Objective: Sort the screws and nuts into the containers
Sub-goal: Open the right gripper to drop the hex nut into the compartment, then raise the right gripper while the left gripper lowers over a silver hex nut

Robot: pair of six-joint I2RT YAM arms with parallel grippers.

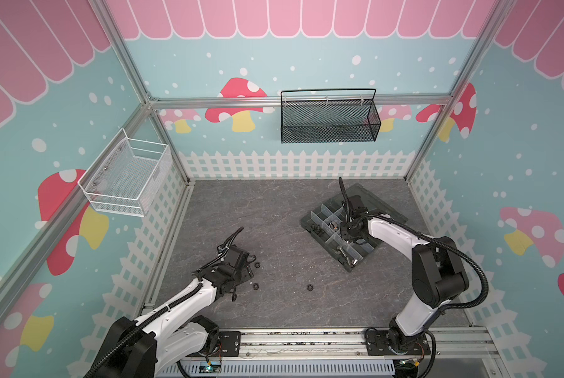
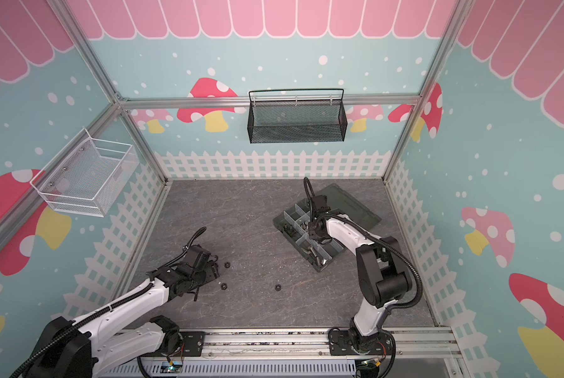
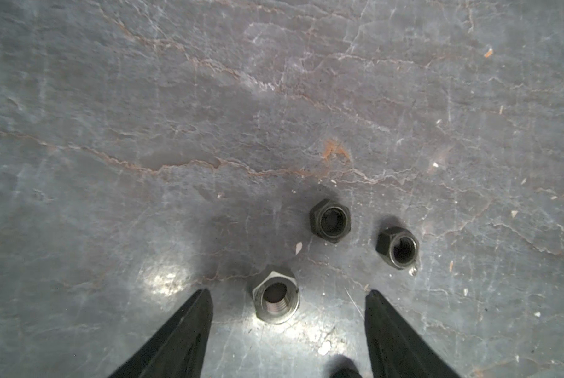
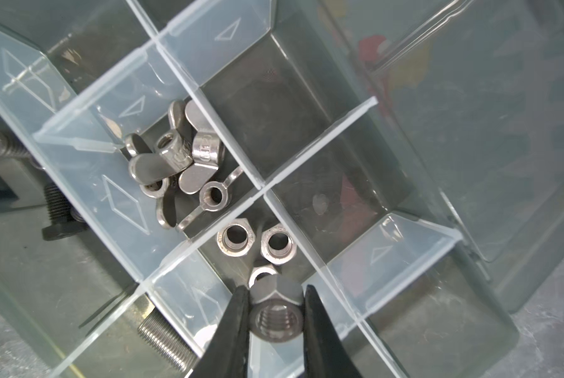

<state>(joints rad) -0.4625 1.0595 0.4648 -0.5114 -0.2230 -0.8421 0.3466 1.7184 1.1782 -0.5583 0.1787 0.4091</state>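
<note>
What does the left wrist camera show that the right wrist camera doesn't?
Left wrist only: two black hexagonal nuts and a loose silver hexagonal nut on the grey stone-patterned table, the silver one within the open left gripper, untouched. Right wrist only: a dark grey plastic organizer box with clear dividers, silver wing nuts in one compartment, and the right gripper shut on a clamped silver hexagonal nut. Both: the table and black fingers flanking a silver nut.

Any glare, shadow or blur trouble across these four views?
Left wrist view: sharp, two glare patches on the table beside the silver nut, soft shadow around the black nuts. Right wrist view: gripped nut crisp, clear dividers catch reflections. Both top views: even light, loose nuts tiny.
</note>
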